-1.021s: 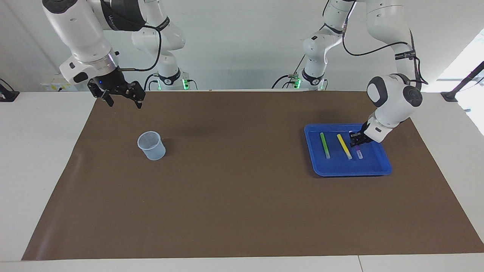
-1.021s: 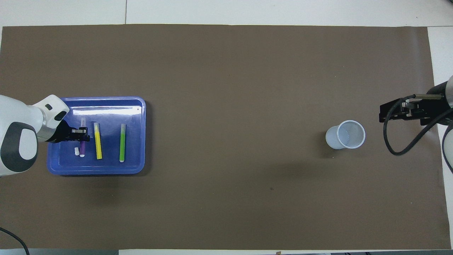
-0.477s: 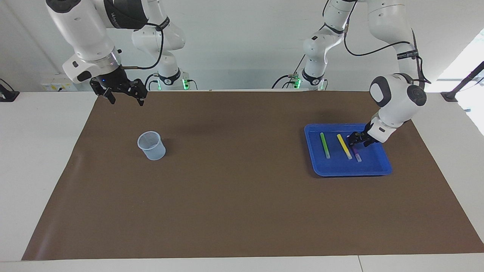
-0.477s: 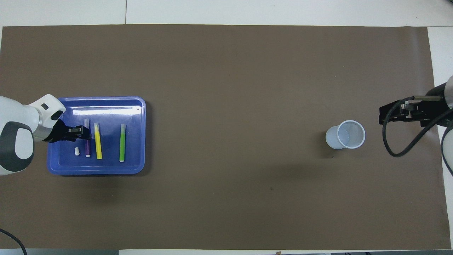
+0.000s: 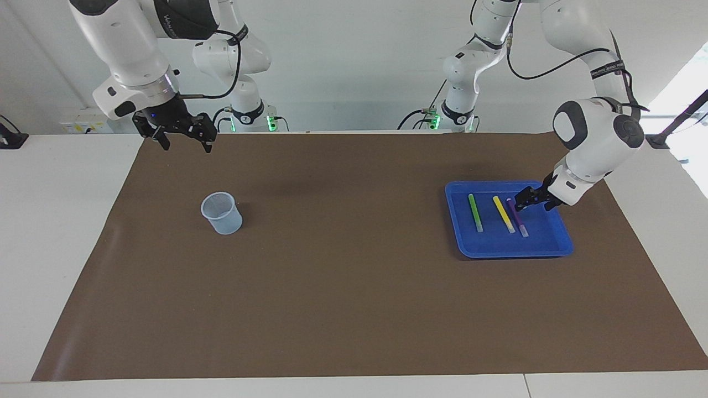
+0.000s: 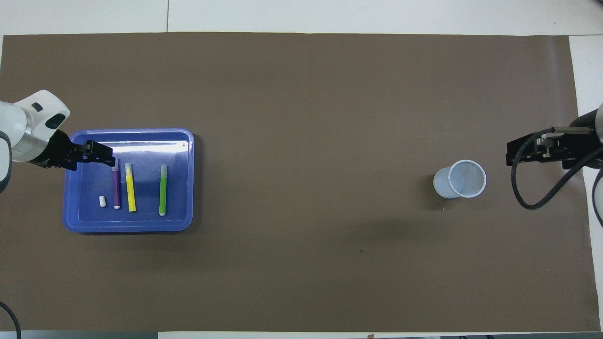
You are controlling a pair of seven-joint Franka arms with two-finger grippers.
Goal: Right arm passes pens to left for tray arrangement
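Now, line by line:

Tray: the blue tray (image 5: 560,242) sits on the brown mat (image 5: 354,287) at the right of the facing view, a little above mid-height; in the overhead view (image 6: 183,221) it lies at the left.

Green pen: the green pen (image 5: 474,212) lies flat in the tray, on the side toward the middle of the table, its pale end pointing away from the robots.

Yellow pen: the yellow pen (image 5: 503,214) lies in the middle of the row, apart from the green one and close beside the purple one.

Purple pen: the purple pen (image 5: 519,220) lies flat on the tray floor, nothing gripping it; in the overhead view (image 6: 116,186) it runs parallel to the yellow pen.

White piece: a tiny white piece (image 6: 102,201) rests in the tray beside the purple pen's lower end in the overhead view.

Left gripper: the left gripper (image 5: 524,200) hangs over the tray's corner away from the robots, just above the purple pen's upper end in the facing view, fingers apart and empty.

Right gripper: the right gripper (image 5: 184,140) waits in the upper left of the facing view, over the mat's edge, fingers spread and empty.

Cup: the pale cup (image 5: 222,213) stands upright on the mat, below the right gripper in the facing view and well apart from the tray.
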